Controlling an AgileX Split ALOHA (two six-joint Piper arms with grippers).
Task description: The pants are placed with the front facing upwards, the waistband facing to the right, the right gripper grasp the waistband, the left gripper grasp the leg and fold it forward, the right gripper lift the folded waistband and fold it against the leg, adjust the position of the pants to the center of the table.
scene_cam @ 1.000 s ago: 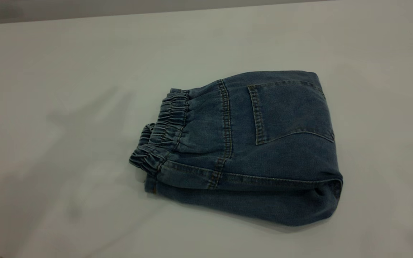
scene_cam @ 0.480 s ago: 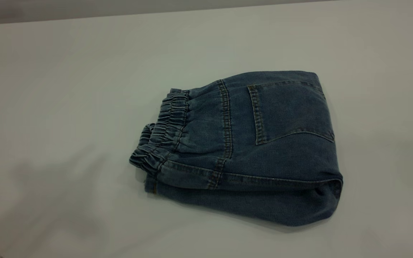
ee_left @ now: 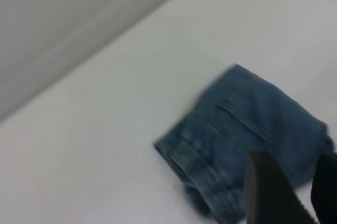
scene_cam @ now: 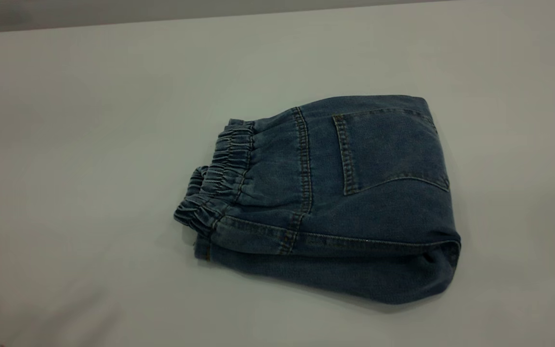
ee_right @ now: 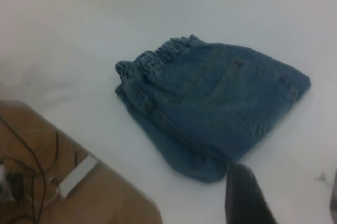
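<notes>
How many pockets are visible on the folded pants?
1: a back pocket on the upper layer of the pants, on the side away from the waistband. Other pockets may be hidden in the fold.

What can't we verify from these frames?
- Both arms: outside the exterior view entirely.
- Left gripper: cut off by the left wrist view's edge and blurred; open or shut unclear.
- Right gripper: one dark finger shows plainly at the right wrist view's edge; state unclear.
- Legs: hidden under the folded top layer of the pants in every view.
- Whether the pants sit at the centre of the table: its edges mostly run out of frame.
</notes>
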